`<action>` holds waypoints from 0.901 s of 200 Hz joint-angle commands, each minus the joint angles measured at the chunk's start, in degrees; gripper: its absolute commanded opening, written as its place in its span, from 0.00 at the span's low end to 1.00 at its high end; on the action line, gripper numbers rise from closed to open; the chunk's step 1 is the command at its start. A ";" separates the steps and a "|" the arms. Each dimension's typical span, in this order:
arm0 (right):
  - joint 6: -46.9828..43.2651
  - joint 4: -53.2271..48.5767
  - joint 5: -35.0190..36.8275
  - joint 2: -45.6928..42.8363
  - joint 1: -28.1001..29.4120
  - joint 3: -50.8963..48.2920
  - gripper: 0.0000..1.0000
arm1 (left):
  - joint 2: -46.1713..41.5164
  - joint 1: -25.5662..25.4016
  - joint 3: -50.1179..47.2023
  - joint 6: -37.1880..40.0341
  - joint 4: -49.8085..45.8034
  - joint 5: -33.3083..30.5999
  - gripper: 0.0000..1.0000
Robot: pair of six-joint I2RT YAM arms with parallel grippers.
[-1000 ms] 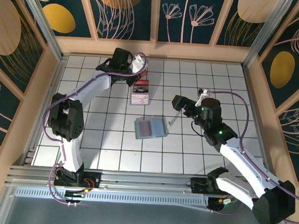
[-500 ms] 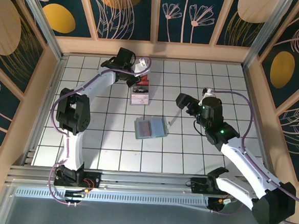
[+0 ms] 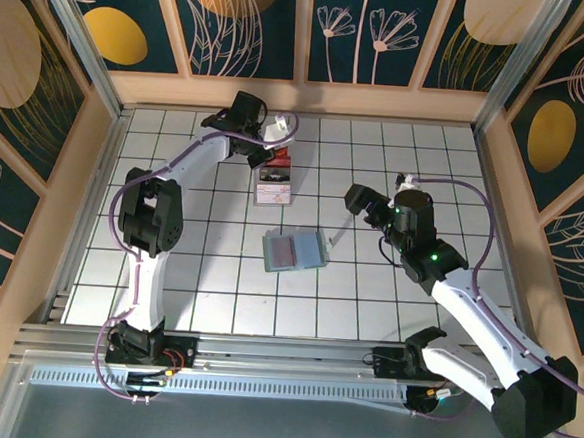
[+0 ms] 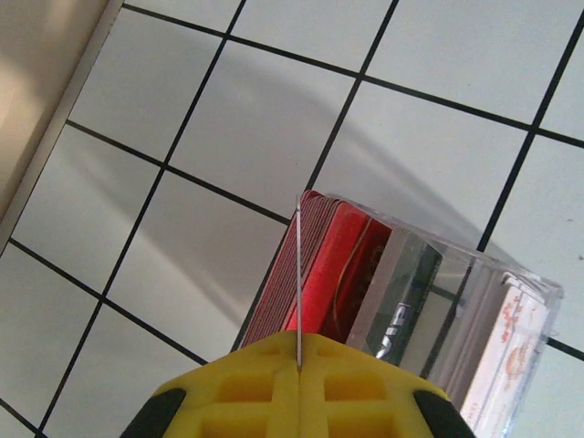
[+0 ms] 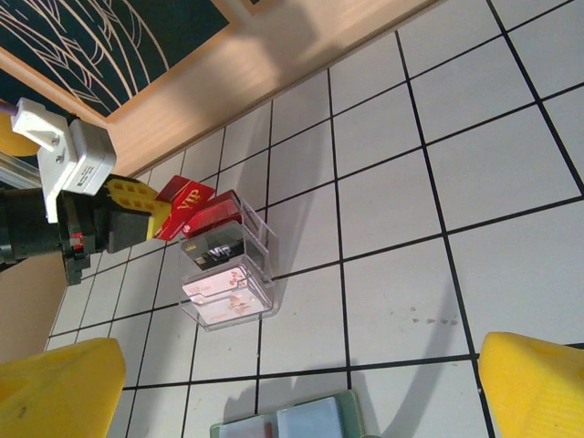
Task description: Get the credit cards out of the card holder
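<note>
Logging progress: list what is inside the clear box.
Clear box: red cards, a black card, a pale floral card. How many sit behind each front card is covered.

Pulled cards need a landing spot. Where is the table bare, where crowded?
Bare: tiles left of the card holder, and between it and the near rail. Crowded: around the clear card stand, where the left gripper pinches a red card; right gripper beside the holder.

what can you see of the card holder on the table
The card holder is a thin, soft-looking bifold lying open and flat near the middle of the tiled table, turned slightly off the tile lines. Its two rectangular leaves sit side by side: pale green-grey rim, a mauve-looking panel on the left, blue-grey on the right. Only the table touches it.
</note>
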 commanded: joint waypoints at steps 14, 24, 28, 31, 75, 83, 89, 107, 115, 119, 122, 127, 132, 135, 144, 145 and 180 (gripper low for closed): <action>1.23 -0.87 2.72 -1.17 -0.42 1.85 0.99 | 3.09 0.56 4.14 2.82 -4.93 0.75 0.00; 1.10 -1.02 2.76 -1.15 -0.43 2.01 0.99 | 3.29 0.56 4.60 2.92 -5.00 0.98 0.00; 1.12 -1.08 2.80 -1.15 -0.43 1.99 0.99 | 3.42 0.54 4.62 2.97 -5.00 0.99 0.00; 1.14 -1.14 2.80 -1.23 -0.36 2.06 0.99 | 3.47 0.55 4.71 2.98 -4.93 1.01 0.00; 1.19 -1.55 3.16 -1.84 -0.49 1.79 0.99 | 5.54 0.51 7.15 3.42 -7.42 1.21 0.00; 1.22 -1.53 3.16 -1.94 -0.50 1.61 0.99 | 5.39 0.56 6.96 3.64 -7.84 1.42 0.00; 1.23 -1.46 3.11 -2.03 -0.52 1.53 0.99 | 5.20 0.56 6.55 3.92 -7.75 1.58 0.00; 1.23 -1.42 2.90 -1.95 -0.52 1.24 0.99 | 3.92 0.56 4.72 5.28 -7.10 1.74 0.00; 1.21 -1.33 2.74 -1.90 -0.51 1.20 0.99 | 3.21 0.56 3.92 5.85 -6.72 1.82 0.00; 1.21 -1.32 2.64 -1.86 -0.50 1.13 0.99 | 2.91 0.55 3.57 6.19 -6.55 1.89 0.00; 1.15 -1.24 2.57 -1.86 -0.52 1.15 0.99 | 2.58 0.56 3.26 6.50 -6.46 1.94 0.00; 1.19 -1.17 2.46 -1.87 -0.52 1.07 0.99 | 2.12 0.56 2.79 6.92 -6.22 2.04 0.00; 1.23 -1.05 2.38 -1.85 -0.51 0.95 0.99 | 1.64 0.51 2.25 7.42 -6.00 2.04 0.00; 1.19 -0.94 2.29 -1.85 -0.45 0.97 0.99 | 1.26 0.55 2.05 7.70 -5.75 2.05 0.00; 1.17 -0.71 1.86 -1.77 -0.45 0.85 0.99 | 0.33 0.56 1.19 8.82 -5.32 2.04 0.00; 1.15 -0.73 1.81 -1.77 -0.44 0.87 0.99 | 0.28 0.56 1.11 9.00 -5.29 2.04 0.00; 1.27 -0.40 0.75 -1.24 -0.50 0.81 0.99 | -2.66 0.82 -0.91 14.22 -4.25 2.12 0.00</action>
